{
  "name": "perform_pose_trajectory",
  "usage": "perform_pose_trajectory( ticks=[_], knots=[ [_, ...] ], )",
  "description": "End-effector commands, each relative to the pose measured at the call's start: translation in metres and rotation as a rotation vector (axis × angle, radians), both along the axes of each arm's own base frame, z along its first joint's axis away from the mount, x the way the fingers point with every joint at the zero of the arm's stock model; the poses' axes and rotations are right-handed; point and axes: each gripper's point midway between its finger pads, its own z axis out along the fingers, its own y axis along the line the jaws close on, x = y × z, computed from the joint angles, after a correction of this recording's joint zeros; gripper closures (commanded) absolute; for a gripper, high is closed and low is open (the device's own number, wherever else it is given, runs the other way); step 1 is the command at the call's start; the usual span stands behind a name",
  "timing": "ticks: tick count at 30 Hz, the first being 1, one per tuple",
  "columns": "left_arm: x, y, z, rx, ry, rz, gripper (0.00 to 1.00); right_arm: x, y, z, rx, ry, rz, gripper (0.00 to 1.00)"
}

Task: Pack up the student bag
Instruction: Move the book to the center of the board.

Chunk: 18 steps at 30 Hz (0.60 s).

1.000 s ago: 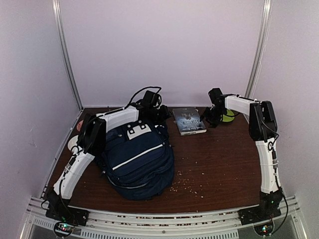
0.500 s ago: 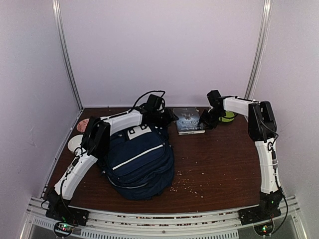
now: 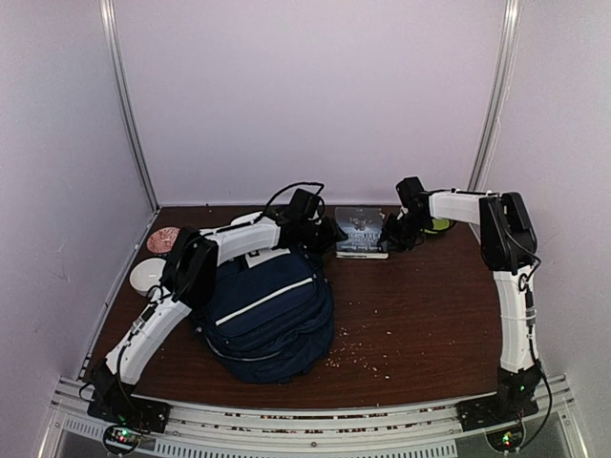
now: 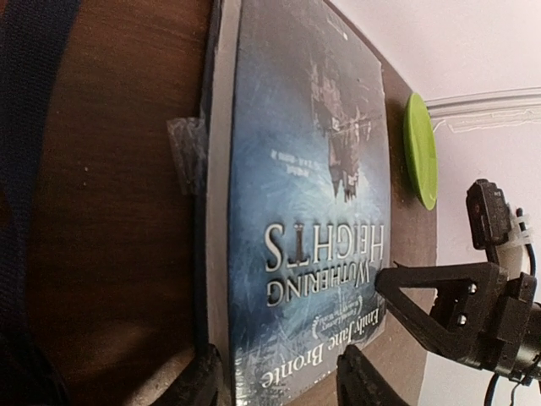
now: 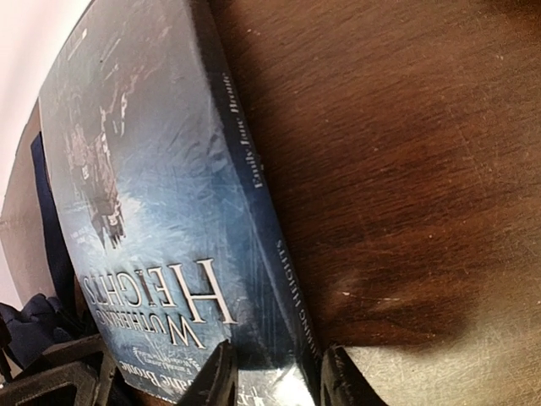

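Observation:
The student bag (image 3: 272,315), navy with a thin white stripe, lies at the left-centre of the table; its edge shows in the left wrist view (image 4: 25,127). A blue book, "Wuthering Heights" (image 3: 361,229), lies flat just right of the bag's top. My left gripper (image 3: 327,235) is open at the book's left edge. One finger (image 4: 203,382) is beside the pages and the other is over the cover (image 4: 287,279). My right gripper (image 3: 393,233) is closing on the spine edge of the book (image 5: 144,194) at its right side. It also shows in the left wrist view (image 4: 461,313).
A green disc (image 3: 439,225) lies behind the right gripper and shows in the left wrist view (image 4: 420,148). A pink item (image 3: 162,239) and a white bowl (image 3: 150,275) sit at the far left. Crumbs (image 3: 358,355) are scattered to the right of the bag.
My left gripper has moved right from the bag's top to the book's left edge. My right gripper has moved left from the green disc onto the book's right edge.

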Motion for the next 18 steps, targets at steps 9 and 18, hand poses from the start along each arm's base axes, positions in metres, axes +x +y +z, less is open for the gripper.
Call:
perform_pose_trajectory(
  ticks=[9, 18],
  knots=[
    [-0.014, -0.019, -0.021, -0.048, 0.047, -0.064, 0.69, -0.038, 0.019, -0.021, 0.008, 0.097, 0.06, 0.8],
    [-0.049, -0.03, -0.004, -0.071, 0.059, -0.159, 1.0, -0.073, 0.024, -0.016, 0.026, 0.094, 0.079, 0.88]
  ],
)
